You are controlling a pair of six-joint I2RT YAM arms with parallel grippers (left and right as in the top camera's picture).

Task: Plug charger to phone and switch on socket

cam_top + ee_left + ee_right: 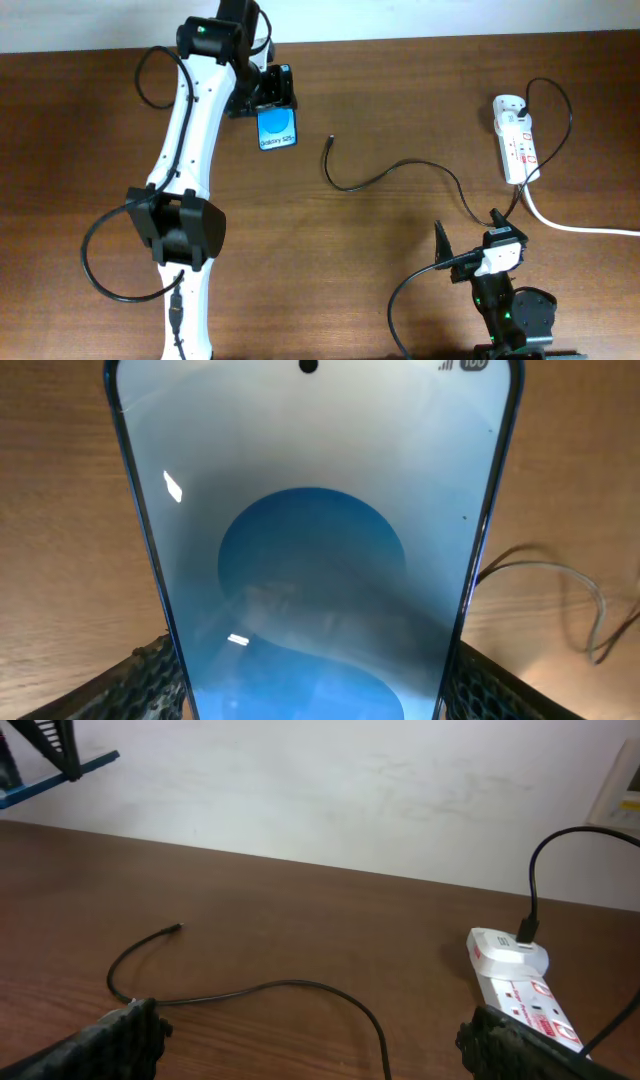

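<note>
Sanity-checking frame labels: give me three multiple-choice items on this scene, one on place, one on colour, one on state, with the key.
1. Where on the table is the socket?
A) robot's right side
B) robot's left side
C) dead centre
2. The phone screen is mostly:
A) red
B) blue
C) green
3. The charger's plug is:
A) inserted in the handset
B) lying loose on the wood
C) gripped in the right jaws
Key: 1 A, it sits far right in the overhead view; 2 B, lit blue in overhead and left wrist views; 3 B, its tip rests on bare wood, touching nothing.

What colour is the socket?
The socket is white with red marks; right wrist view shows it best.
</note>
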